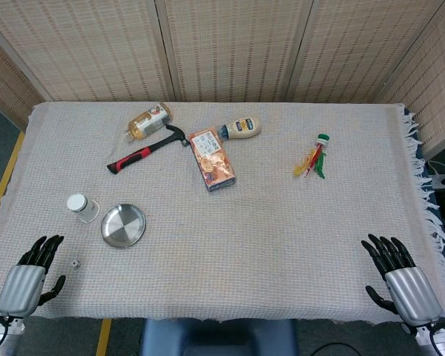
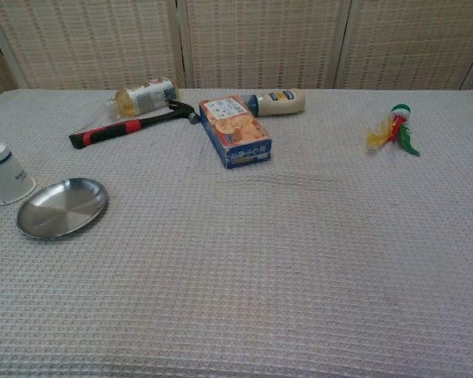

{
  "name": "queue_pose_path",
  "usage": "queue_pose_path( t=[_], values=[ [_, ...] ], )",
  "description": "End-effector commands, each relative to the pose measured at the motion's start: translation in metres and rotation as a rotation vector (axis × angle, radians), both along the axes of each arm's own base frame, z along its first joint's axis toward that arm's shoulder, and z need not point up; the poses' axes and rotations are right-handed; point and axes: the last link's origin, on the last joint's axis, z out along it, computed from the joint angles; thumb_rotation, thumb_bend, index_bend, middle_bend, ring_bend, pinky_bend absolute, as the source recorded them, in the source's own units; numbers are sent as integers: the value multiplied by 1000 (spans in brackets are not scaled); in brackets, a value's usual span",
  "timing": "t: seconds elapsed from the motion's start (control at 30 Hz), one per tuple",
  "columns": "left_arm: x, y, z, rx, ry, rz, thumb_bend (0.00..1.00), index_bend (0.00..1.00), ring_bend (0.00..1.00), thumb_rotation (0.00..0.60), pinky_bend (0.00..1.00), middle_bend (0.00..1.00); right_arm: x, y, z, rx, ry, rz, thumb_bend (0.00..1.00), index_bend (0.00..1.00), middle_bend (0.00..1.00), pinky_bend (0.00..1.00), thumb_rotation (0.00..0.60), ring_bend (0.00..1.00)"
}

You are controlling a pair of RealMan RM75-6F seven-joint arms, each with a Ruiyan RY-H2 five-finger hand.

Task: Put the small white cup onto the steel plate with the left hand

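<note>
The small white cup (image 1: 78,205) (image 2: 3,175) stands upside down on the cloth, just left of the round steel plate (image 1: 123,225) (image 2: 61,207), nearly touching its rim. My left hand (image 1: 31,279) hovers at the near left edge of the table, fingers spread, holding nothing, well short of the cup. At the near right corner my right hand (image 1: 400,282) hovers the same way, empty with fingers apart. Neither hand shows in the chest view.
At the back lie a hammer (image 1: 144,152) with a red and black handle, a tipped bottle (image 1: 149,121), an orange box (image 1: 211,159), a squeeze bottle (image 1: 242,127) and a colourful toy (image 1: 316,157). A tiny pale object (image 1: 75,262) sits near my left hand.
</note>
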Motion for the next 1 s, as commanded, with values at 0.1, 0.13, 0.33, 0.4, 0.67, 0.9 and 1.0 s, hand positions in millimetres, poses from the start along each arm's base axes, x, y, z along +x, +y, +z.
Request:
queue_pose_path(
  t=[0.1,0.13,0.33,0.4,0.67,0.9,1.0],
  values=[
    [-1,1,-3,-14,13,10,363,0,31,600,250,59,0,-2,-1,10,0,1,173,0,0,0,600,0],
    [-2,2,-5,-16,12,10,363,0,31,600,250,60,0,-2,-1,10,0,-1,173,0,0,0,600,0],
    [-13,11,-18,-23,60,65,368,41,162,600,381,224,-3,-4,-1,4,3,-15,173,0,0,0,600,0],
    [-20,15,-23,-2,87,98,370,103,320,600,557,422,-4,-6,-1,6,6,-21,173,0,0,0,600,0],
    [-37,23,-35,-15,120,183,366,292,651,600,903,781,-5,-9,-2,9,9,-30,173,0,0,0,600,0],
    [-42,27,-52,-73,140,182,359,291,670,600,914,808,-5,-9,-3,12,12,-30,173,0,0,0,600,0],
    [-44,30,-57,-83,162,184,359,299,673,600,917,810,-6,-9,-4,13,12,-32,173,0,0,0,600,0]
  ],
)
